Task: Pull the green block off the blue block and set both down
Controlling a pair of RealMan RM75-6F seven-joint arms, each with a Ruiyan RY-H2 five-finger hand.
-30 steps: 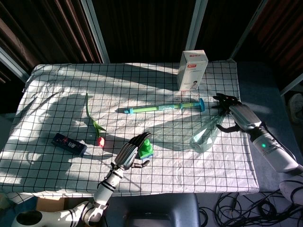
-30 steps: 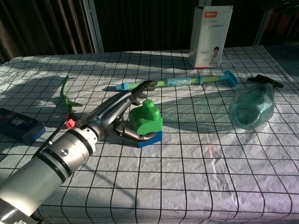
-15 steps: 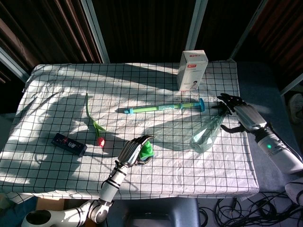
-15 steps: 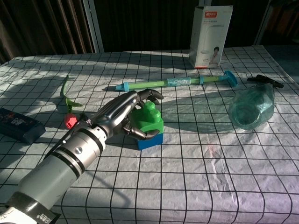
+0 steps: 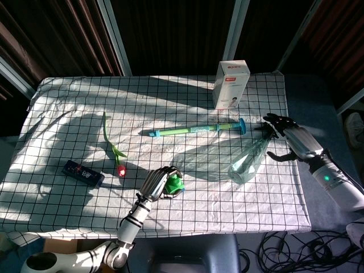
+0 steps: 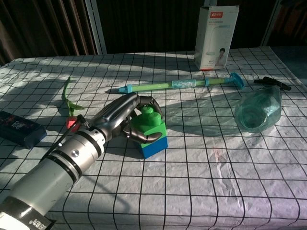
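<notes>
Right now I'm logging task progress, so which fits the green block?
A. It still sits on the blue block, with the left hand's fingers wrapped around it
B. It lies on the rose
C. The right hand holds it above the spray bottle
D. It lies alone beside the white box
A: in the chest view the green block sits on top of the blue block, and the left hand has its fingers curled around it.

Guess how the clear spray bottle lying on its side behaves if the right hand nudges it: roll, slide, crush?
The spray bottle lies on its side and looks round, so it probably rolls. It looks thin and mostly empty, so likely light and dentable. The right hand, fingers spread, is beside it, holding nothing.
</notes>
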